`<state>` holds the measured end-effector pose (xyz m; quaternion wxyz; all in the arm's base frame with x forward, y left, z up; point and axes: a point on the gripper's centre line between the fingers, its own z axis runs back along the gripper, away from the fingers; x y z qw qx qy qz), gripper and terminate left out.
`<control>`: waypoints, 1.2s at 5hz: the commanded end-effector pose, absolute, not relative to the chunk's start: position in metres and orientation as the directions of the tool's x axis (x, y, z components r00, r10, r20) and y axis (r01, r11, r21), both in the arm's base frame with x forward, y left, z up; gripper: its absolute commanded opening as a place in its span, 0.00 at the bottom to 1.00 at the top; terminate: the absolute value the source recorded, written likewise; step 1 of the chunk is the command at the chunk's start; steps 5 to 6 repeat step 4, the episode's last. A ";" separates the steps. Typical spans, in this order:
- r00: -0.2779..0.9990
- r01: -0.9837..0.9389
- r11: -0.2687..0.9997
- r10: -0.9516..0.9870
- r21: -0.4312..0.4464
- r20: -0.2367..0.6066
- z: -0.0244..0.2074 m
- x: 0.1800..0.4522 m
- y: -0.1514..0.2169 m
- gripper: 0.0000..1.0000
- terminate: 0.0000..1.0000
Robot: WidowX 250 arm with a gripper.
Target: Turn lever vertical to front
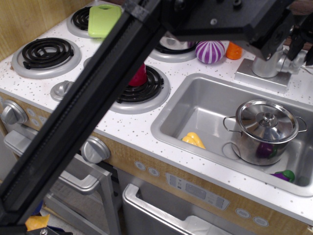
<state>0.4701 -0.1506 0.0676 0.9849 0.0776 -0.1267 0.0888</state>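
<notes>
Arm runs as a thick black diagonal from lower left of frame to top right, blocking a lot of the stove. Tool (295,45) sits at upper right, right at the tap; its dark fingers (296,43) look to be either side of the lever (292,59), but the arm body covers most of it, so can't tell if it's open or clamped on the lever. Lever itself mostly hidden, only a bit of silver shows beside the tap post (270,64), orientation unreadable. Post stands upright on its flat grey base (259,78) at the back rim of the sink (195,105), upper right. In the sink: steel pot (264,132) with lid on at right, purple reflection seen on its side, yellow piece (194,140) on the sink floor to its left, purple/green piece (284,175) at lower right corner. Behind the sink on the speckled worktop (132,125): purple striped ball (210,51) and an orange item (234,51) just beside it. Red object (138,76) on the front-centre burner, green cutting board (104,20) on the back-left burner at top left. Stove knob (96,150) visible on the front panel, lower left.
</notes>
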 end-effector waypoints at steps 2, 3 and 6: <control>0.949 -0.194 0.980 0.178 0.037 0.260 0.084 0.454 -0.150 0.00 0.00; 0.950 -0.187 0.982 0.176 0.020 0.259 0.074 0.454 -0.148 0.00 0.00; 0.951 -0.179 0.982 0.158 0.057 0.264 0.072 0.458 -0.149 0.00 1.00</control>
